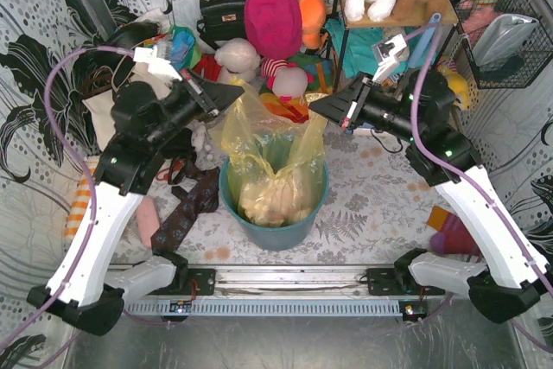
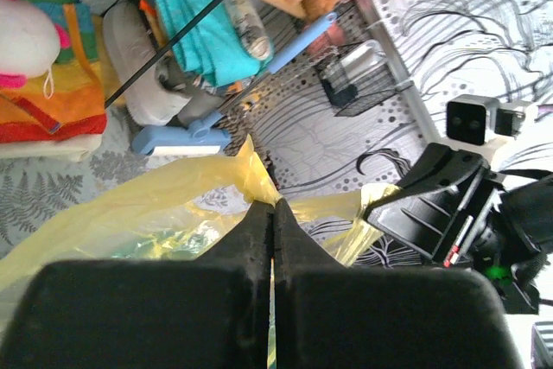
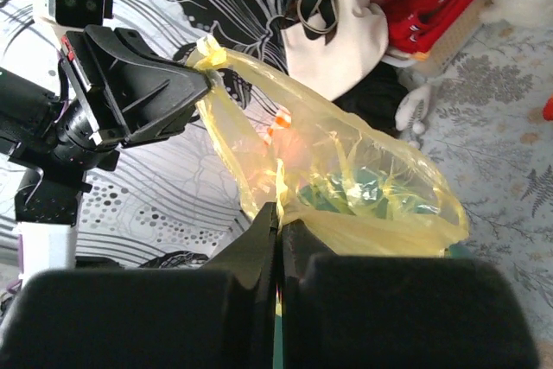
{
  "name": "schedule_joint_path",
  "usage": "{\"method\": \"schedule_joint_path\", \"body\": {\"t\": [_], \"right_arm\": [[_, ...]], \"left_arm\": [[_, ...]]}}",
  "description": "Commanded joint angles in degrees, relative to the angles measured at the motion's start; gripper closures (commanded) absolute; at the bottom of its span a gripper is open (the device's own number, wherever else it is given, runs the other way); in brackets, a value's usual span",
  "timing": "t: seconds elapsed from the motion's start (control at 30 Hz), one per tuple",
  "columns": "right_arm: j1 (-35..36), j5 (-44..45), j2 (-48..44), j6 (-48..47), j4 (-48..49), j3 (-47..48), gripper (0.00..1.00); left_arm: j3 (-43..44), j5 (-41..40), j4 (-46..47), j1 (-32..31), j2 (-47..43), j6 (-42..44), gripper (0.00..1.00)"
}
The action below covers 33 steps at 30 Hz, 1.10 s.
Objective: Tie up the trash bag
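Observation:
The yellow-green trash bag (image 1: 270,162) sits in the teal round bin (image 1: 275,224) at the table's middle, its rim pulled up on both sides. My left gripper (image 1: 239,95) is shut on the bag's left rim, above the bin's left side. My right gripper (image 1: 314,107) is shut on the right rim, above the bin's right side. In the left wrist view the bag (image 2: 130,205) stretches from my closed left gripper (image 2: 273,203). In the right wrist view the bag (image 3: 346,179) spans from my right gripper (image 3: 279,211) to the other gripper (image 3: 206,75).
Plush toys (image 1: 313,13), a black handbag (image 1: 223,10) and a white tote bag (image 3: 341,28) crowd the back. A wooden shelf (image 1: 389,15) and a wire basket (image 1: 505,36) stand at the back right. Cloths (image 1: 186,205) lie left of the bin.

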Motion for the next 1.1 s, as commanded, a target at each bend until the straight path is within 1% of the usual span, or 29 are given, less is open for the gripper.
{"method": "schedule_joint_path", "body": {"t": [0.0, 0.1, 0.2, 0.3, 0.37, 0.57, 0.7, 0.8, 0.9, 0.97, 1.07], "right_arm": [[0.31, -2.18, -3.64, 0.97, 0.19, 2.33, 1.00], [0.34, -2.06, -4.67, 0.15, -3.77, 4.03, 1.00], [0.33, -0.02, -4.95, -1.44, -8.51, 7.25, 1.00], [0.31, 1.18, -5.15, -2.19, -8.74, 8.81, 1.00], [0.32, 0.72, -5.07, -2.38, -6.12, 8.95, 1.00], [0.32, -3.60, -2.56, -0.36, 5.33, 11.17, 1.00], [0.34, -7.07, 1.16, 2.35, 12.45, 14.42, 1.00], [0.32, -9.58, 4.17, 4.71, 15.97, 17.06, 1.00], [0.32, -12.43, 6.92, 7.61, 20.08, 19.03, 1.00], [0.40, -14.57, 8.28, 10.07, 23.36, 19.17, 1.00], [0.57, -16.49, 8.75, 12.44, 25.54, 17.71, 1.00]], "left_arm": [[1.23, -0.09, -0.25, 0.18, -5.61, 0.54, 1.00], [1.73, -2.44, -3.45, 0.23, -8.36, 1.59, 1.00], [3.37, -6.40, -6.72, 0.23, -10.89, 3.30, 1.00], [4.14, -7.57, -5.14, 0.25, -12.82, 5.10, 1.00], [3.38, -5.81, -0.84, 0.21, -14.12, 6.13, 1.00], [0.34, 6.07, 16.29, 0.21, -16.07, 4.05, 1.00], [-2.49, 13.23, 29.39, 0.23, -15.61, -1.61, 1.00], [-3.84, 16.06, 36.85, 0.19, -14.32, -6.52, 1.00], [-5.86, 16.63, 41.47, 0.19, -13.16, -10.18, 1.00], [-7.11, 16.63, 42.94, 0.18, -12.51, -11.76, 1.00], [-8.18, 16.33, 40.81, 0.19, -12.35, -11.69, 1.00]]}}
